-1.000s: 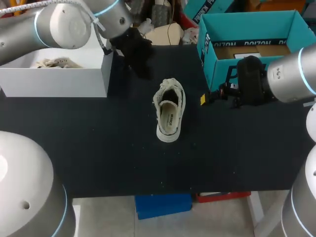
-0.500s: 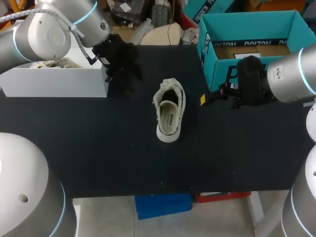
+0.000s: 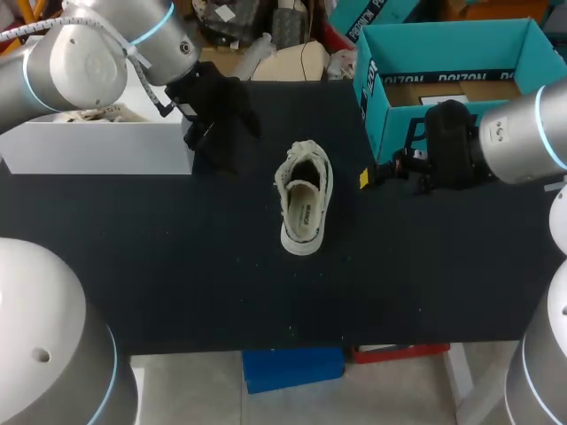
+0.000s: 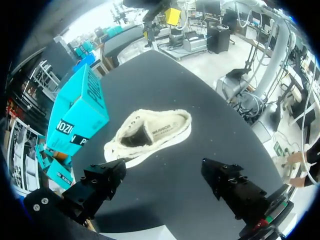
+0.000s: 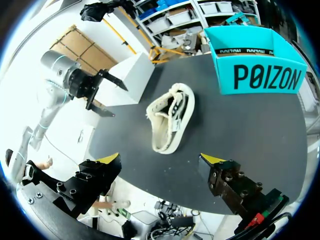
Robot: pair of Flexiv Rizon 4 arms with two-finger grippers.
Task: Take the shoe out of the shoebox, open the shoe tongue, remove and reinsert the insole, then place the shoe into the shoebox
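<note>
— Since a second ago the left gripper (image 3: 221, 133) has shifted slightly and opened beside the white box (image 3: 97, 149). Neither the right gripper (image 3: 379, 173) nor the shoe has budged.

— Where does that leave the shoe?

— Out of the shoebox (image 3: 390, 124), lying on the black table (image 3: 177, 266) roughly between the two arms. Its heel points toward the robot, its opening faces up, and the insole (image 3: 302, 215) shows.

— And the fingers?

— Both pairs are spread wide with nothing in them (each wrist view makes that plain).

— So the tongue (image 3: 310, 155) comes next, I'd judge. How should it be done well?

— Steady the heel with one gripper first, since a light canvas shoe will likely slide if pulled alone. Then bring the other gripper in low and pinch only the tongue's free edge, not the laces. Fold it toward the toe until the insole lies open along its length.
</note>
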